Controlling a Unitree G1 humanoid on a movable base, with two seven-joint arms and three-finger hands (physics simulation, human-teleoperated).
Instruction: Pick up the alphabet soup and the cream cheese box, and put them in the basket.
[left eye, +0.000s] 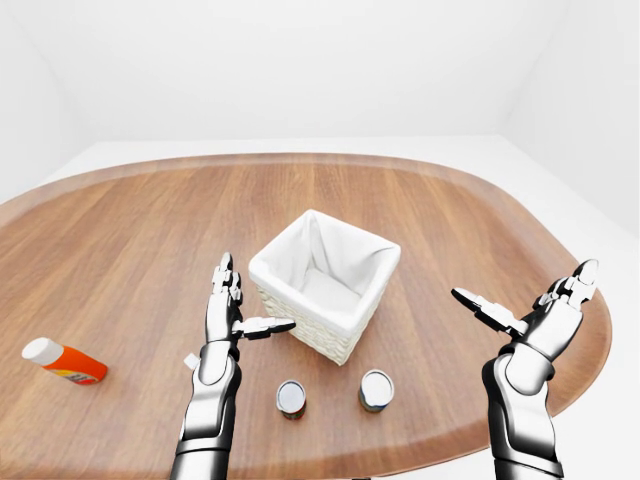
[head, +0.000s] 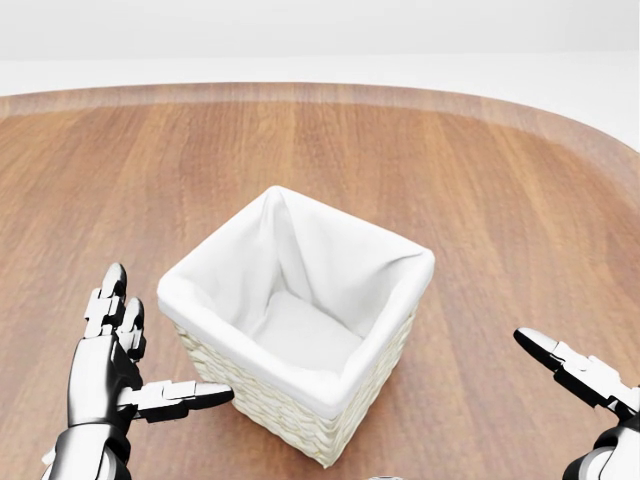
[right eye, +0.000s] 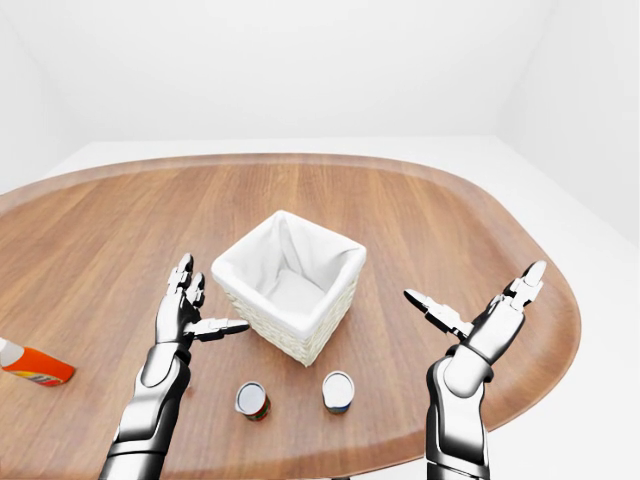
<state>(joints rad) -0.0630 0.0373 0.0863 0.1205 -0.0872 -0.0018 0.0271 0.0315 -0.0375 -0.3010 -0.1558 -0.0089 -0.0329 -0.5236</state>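
One orange bottle with a white cap (left eye: 62, 362) lies on its side at the far left of the left-eye view, on the wooden table (left eye: 130, 230). The left hand (left eye: 228, 308) hovers open, fingers spread, thumb pointing toward the one white-lined wicker basket (left eye: 324, 282), not touching it. Two cans stand upright below the basket: the left can (left eye: 291, 398) with a red label, the right can (left eye: 376, 390) with a blue-green label; which is the alphabet soup I cannot tell. The right hand (left eye: 540, 313) is open, well apart from everything.
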